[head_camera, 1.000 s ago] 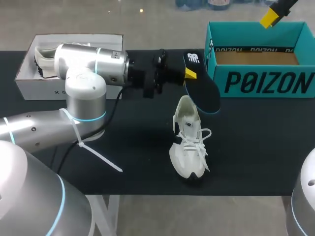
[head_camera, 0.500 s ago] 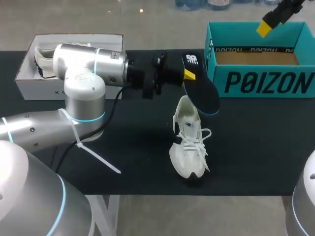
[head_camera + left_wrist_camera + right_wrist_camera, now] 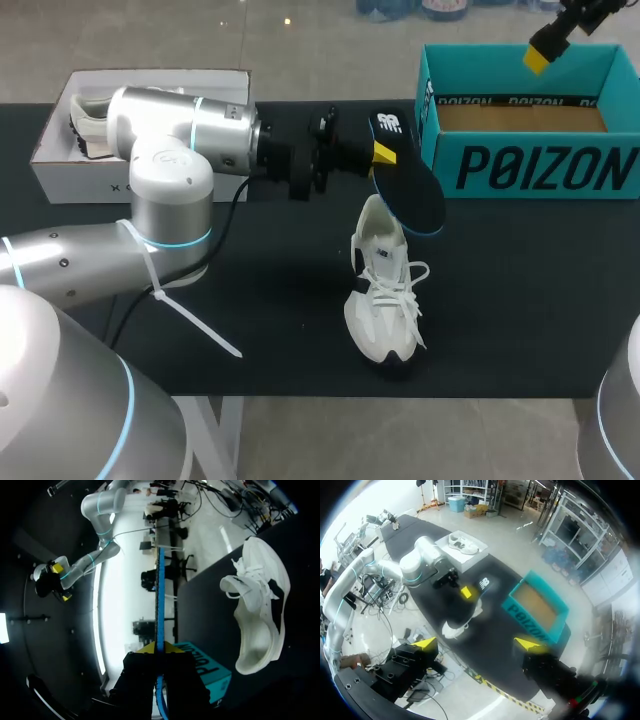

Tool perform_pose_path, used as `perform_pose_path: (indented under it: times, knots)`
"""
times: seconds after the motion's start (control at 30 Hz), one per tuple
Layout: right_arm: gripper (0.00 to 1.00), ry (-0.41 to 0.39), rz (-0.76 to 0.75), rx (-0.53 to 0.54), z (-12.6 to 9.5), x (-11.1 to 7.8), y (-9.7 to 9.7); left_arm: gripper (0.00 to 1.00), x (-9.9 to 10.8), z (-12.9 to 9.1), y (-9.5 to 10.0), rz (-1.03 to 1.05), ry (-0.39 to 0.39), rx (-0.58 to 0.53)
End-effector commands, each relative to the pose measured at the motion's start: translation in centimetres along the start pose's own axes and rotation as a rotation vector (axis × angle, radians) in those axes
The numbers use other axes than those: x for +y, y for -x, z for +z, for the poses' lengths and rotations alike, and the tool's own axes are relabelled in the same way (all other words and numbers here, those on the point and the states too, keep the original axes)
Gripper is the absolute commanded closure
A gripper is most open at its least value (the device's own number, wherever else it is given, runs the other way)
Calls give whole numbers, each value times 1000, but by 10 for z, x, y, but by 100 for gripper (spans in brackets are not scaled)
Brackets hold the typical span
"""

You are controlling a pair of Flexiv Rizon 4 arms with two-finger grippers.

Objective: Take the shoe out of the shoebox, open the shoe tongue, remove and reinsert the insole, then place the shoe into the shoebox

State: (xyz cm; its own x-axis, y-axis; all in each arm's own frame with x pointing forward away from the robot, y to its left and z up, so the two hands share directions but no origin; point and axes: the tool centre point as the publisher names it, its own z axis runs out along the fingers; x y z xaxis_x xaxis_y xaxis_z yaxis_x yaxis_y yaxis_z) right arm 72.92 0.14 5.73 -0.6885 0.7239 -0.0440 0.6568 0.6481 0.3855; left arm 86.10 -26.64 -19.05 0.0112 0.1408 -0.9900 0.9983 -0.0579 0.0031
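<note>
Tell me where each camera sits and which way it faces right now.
Head: fixed above and behind, looking down on the table; left arm shows, holding the insole.
Left wrist: on that arm, looking along the left gripper, shut on the edge-on insole.
Right wrist: high up, looking down past the open right gripper at the table.
Shared: all show the shoe and teal box.

Teal box point(image 3: 530, 170), front wall: one large word in black capitals, spanning most of the wall; also visible in the right wrist view. Same box, inner back wall, bottom strip: small white lettering on black, repeated. Insole point(image 3: 410, 185), just left of the teal box: white logo mark at its heel end. White box point(image 3: 80, 180), far left of the teal box: a few small dark letters on the front wall, too small to read.
</note>
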Motion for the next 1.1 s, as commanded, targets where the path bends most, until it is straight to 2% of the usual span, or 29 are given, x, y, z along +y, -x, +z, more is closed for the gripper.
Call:
perform_pose_path:
  times: [0.03, 0.17, 0.27, 1.1]
  knots:
    - [0, 10, -11, 10, -1, 0, 2, 100, -1, 0, 1, 0, 3, 8]
    - [0, 24, -39, 47, -3, 1, 3, 100, -1, 0, 2, -2, 0, 13]
    - [0, 24, -39, 47, -3, 1, 3, 100, -2, 2, 2, -16, -15, 43]
    - [0, 24, -39, 47, -3, 1, 3, 100, -2, 2, 2, -16, -15, 43]
